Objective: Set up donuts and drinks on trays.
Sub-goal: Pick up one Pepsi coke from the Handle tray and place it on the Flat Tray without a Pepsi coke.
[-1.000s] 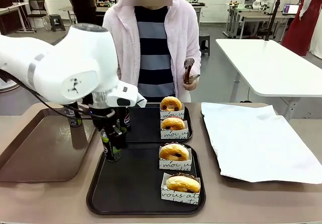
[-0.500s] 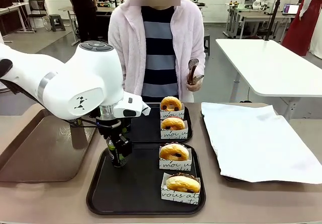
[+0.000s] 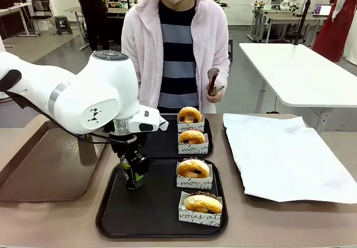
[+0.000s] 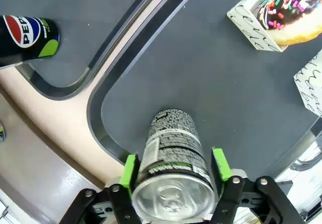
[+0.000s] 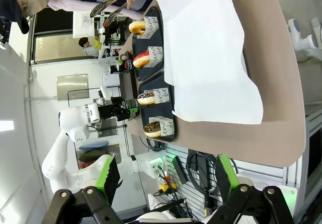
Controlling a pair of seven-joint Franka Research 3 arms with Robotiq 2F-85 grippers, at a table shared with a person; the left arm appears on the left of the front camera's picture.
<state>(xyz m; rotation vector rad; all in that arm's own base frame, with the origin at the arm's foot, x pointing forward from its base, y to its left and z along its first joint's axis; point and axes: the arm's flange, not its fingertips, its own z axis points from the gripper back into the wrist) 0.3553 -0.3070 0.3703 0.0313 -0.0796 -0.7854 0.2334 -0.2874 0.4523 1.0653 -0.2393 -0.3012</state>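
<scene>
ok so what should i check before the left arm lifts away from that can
1. Can standing upright on the near tray: ok, it stands upright inside the tray's left part.
2. Left gripper let go: cannot tell, its jaws flank the can with little or no gap at the green pads.
3. Can clear of the tray rim: ok in the left wrist view, it stands inside the rim.
4. Room beside the donuts: ok, bare tray lies between them and the can.
5. Person's hand out of the way: ok, it holds tongs beyond the far tray.
6. Right gripper: ok, open and far from the trays.
</scene>
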